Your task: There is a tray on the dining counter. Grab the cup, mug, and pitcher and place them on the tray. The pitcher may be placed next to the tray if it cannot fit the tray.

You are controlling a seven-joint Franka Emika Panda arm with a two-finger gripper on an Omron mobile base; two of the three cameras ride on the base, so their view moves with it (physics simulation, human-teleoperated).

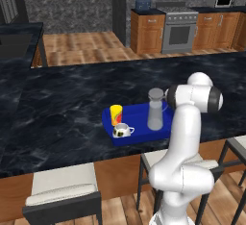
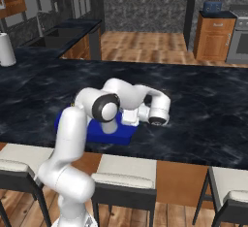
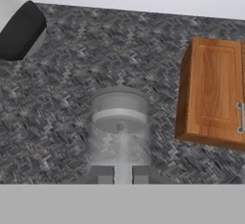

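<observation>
1. the flat bright blue tray (image 1: pixel 126 137) with its low rim sits on the long black, white-veined marble dining counter (image 1: pixel 62 104), near the front edge.
2. on the tray, the small yellow tumbler cup (image 1: pixel 116 114) stands at about 10 o'clock, with the squat white mug (image 1: pixel 122 131) just in front of it at 8 o'clock.
3. the tall pale grey translucent pitcher (image 1: pixel 155 109) stands upright on the tray at about 2 o'clock.
4. in the hand view, the two-finger gripper (image 3: pixel 122 174) is nearly closed, its fingertips (image 3: pixel 102 174) pinched on the pitcher's handle.
</observation>
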